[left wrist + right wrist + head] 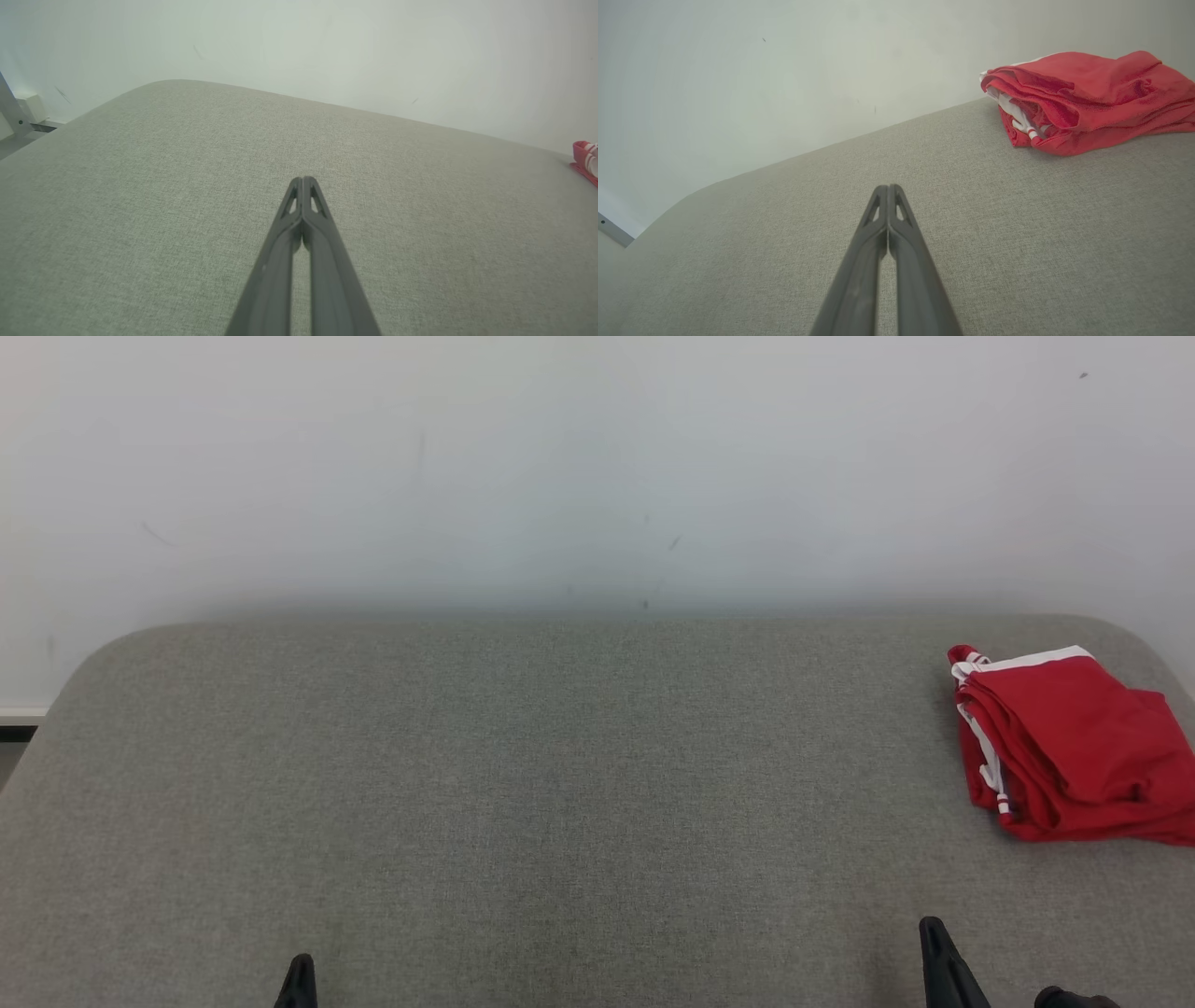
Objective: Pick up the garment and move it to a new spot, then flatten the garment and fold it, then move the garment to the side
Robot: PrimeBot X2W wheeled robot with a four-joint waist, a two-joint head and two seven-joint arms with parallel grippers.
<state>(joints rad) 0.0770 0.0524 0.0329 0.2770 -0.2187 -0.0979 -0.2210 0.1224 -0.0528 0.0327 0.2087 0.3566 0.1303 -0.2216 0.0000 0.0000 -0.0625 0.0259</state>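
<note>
Red garment (1074, 747) is being seen folded in a compact stack at the right edge of the frame, on the grey padded surface (560, 784), and is judged to be set aside on purpose. Left gripper (303, 179) and right gripper (888, 186) are being held low near the bottom edge, with fingers pressed together and gripping nothing. A white wall (560, 476) is rising behind. Nothing is standing between grippers and cloth.

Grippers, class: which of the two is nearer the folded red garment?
The right gripper: it rises at the head view's lower right, close to the red garment; the left gripper sits far off at the lower left.
</note>
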